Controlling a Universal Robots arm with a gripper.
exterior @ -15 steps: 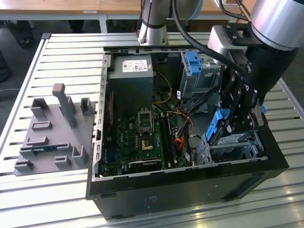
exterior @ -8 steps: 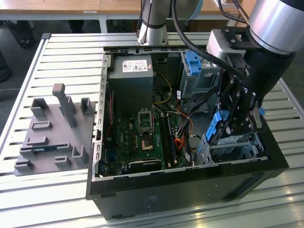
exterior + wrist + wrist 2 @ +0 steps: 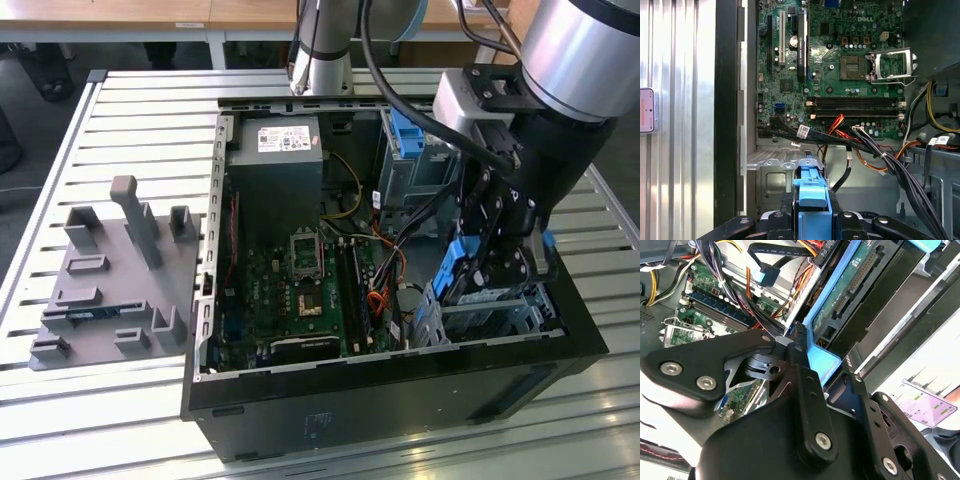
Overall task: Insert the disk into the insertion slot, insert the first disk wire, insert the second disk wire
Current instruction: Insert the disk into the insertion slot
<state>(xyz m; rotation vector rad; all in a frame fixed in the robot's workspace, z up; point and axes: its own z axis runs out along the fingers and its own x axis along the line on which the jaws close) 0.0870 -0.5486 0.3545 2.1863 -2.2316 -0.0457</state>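
1 disk (image 3: 812, 202) clamped in your gripper (image 3: 490, 275)
Jaws pinch its blue carrier (image 3: 822, 360); it's likely rigid, weighty and shock-sensitive, so hold by that frame only.

surface: slatted metal table (image 3: 130, 120) | behind: wooden desks (image 3: 120, 12) | floor (image 3: 120, 55): dark

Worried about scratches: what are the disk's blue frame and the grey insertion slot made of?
The disk's frame looks like moulded plastic: uniform bright blue, smooth, slightly glossy. The insertion slot looks like bare sheet metal: dull grey, punched holes, folded edges.
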